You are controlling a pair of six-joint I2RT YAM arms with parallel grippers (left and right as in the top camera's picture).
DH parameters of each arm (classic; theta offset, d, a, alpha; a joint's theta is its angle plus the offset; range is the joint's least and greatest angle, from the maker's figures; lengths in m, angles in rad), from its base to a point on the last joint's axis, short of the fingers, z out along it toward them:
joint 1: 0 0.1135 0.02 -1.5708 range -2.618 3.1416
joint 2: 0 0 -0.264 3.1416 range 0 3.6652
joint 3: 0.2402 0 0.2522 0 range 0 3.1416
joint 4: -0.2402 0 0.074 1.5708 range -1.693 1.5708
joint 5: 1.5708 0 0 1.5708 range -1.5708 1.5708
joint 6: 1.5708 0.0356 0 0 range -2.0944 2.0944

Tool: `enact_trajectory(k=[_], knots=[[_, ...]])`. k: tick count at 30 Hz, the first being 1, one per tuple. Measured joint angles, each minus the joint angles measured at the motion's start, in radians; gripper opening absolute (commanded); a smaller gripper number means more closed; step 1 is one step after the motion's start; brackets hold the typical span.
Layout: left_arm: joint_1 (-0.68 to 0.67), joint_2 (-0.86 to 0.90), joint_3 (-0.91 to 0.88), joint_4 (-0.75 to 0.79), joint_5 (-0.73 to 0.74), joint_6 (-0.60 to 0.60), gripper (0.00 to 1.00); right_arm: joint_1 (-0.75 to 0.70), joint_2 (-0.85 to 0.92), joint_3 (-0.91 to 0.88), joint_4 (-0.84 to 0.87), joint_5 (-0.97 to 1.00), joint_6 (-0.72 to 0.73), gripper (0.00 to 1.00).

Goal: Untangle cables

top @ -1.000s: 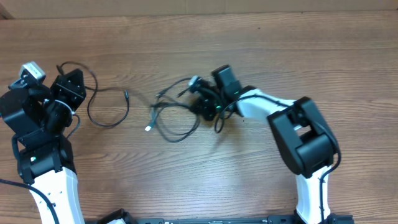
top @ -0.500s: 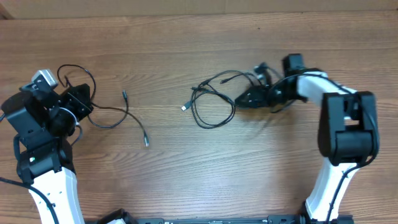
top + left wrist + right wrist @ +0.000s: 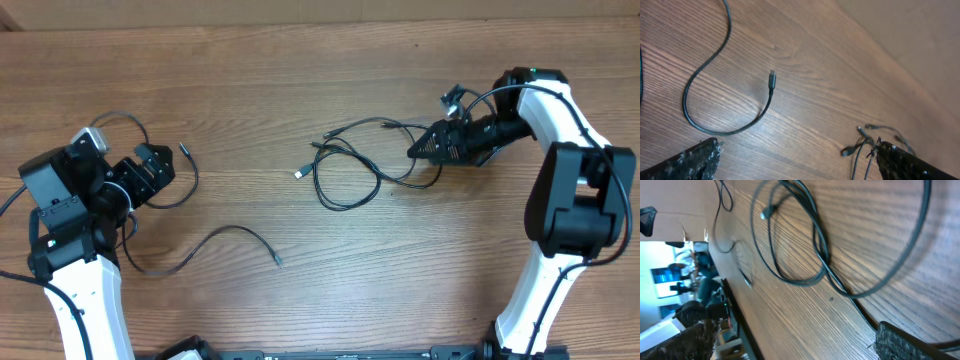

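Two separate groups of thin black cables lie on the wooden table. One long cable (image 3: 215, 234) curves from my left arm to a plug near the front middle; in the left wrist view this cable (image 3: 715, 131) lies ahead of the jaws. A looped bundle of cables (image 3: 345, 185) sits right of centre, and its strands run to my right gripper (image 3: 428, 148). My left gripper (image 3: 158, 170) stands open and empty, as the left wrist view (image 3: 797, 150) shows. The right gripper (image 3: 795, 330) is open too; a cable loop (image 3: 790, 275) lies ahead and one strand passes by its right finger (image 3: 915, 342).
A light wall or board edge (image 3: 320, 12) borders the far side of the table. The left arm's own thicker cord loops near its wrist (image 3: 110, 122). The base rail (image 3: 330, 353) runs along the front edge.
Both grippers went from shut to open. The right arm swung right, dragging the looped bundle with it. The left cable now lies loose, with its plug nearer the front.
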Motion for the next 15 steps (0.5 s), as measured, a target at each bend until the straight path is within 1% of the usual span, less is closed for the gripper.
enact_trajectory(k=[4, 8, 15], knots=[[-0.009, 0.000, 0.000, -0.047, -0.001, 0.065, 1.00, 0.000, -0.072, 0.006, -0.009, 0.000, -0.014, 1.00], [-0.056, 0.003, 0.001, -0.126, -0.021, 0.130, 1.00, 0.000, -0.119, 0.006, -0.029, 0.000, -0.019, 1.00], [-0.153, 0.036, 0.001, -0.265, -0.168, 0.163, 1.00, 0.000, -0.145, 0.007, -0.054, 0.015, -0.023, 1.00]])
